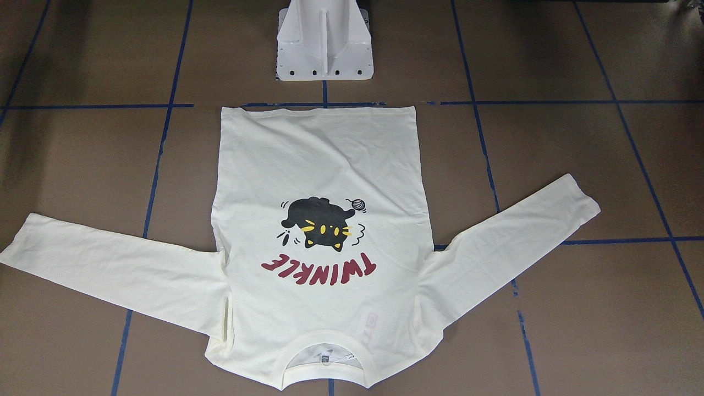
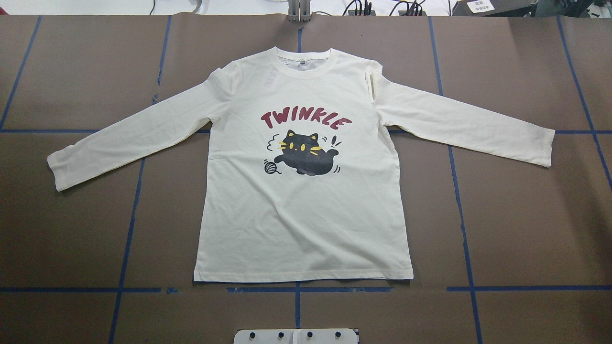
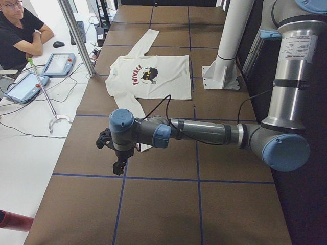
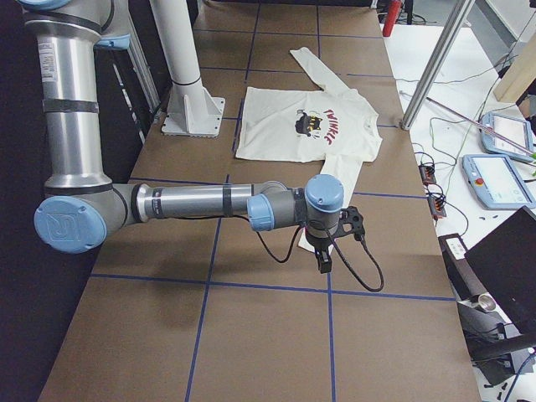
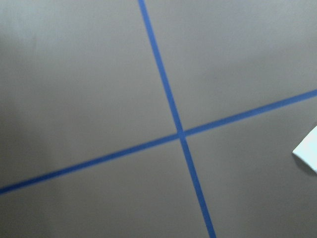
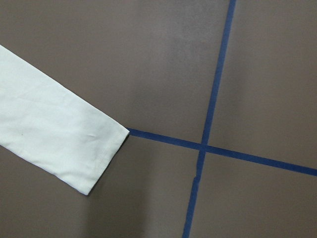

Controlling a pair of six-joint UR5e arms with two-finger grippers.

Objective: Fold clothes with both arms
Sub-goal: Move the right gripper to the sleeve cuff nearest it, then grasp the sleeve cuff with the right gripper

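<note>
Shirt (image 2: 306, 215) flat on bench (image 2: 71, 229), sleeves out sideways. Below your right gripper (image 4: 322, 266), right cuff (image 6: 94, 148) sits mid-left of wrist frame. Below left gripper (image 3: 121, 166), left cuff (image 5: 308, 151) only clips the right edge. Either gripper spread or pressed together: cannot tell.

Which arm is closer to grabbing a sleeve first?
Right, probably. Its wrist camera has a sleeve cuff well in view; the left wrist camera catches only a cuff corner at its edge.

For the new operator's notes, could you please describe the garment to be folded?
On the brown table gridded with blue tape, just in front of the white pedestal, a shirt lies flat, sleeves spread. It is cream, long-sleeved, printed with a black cat and red TWINKLE.
</note>
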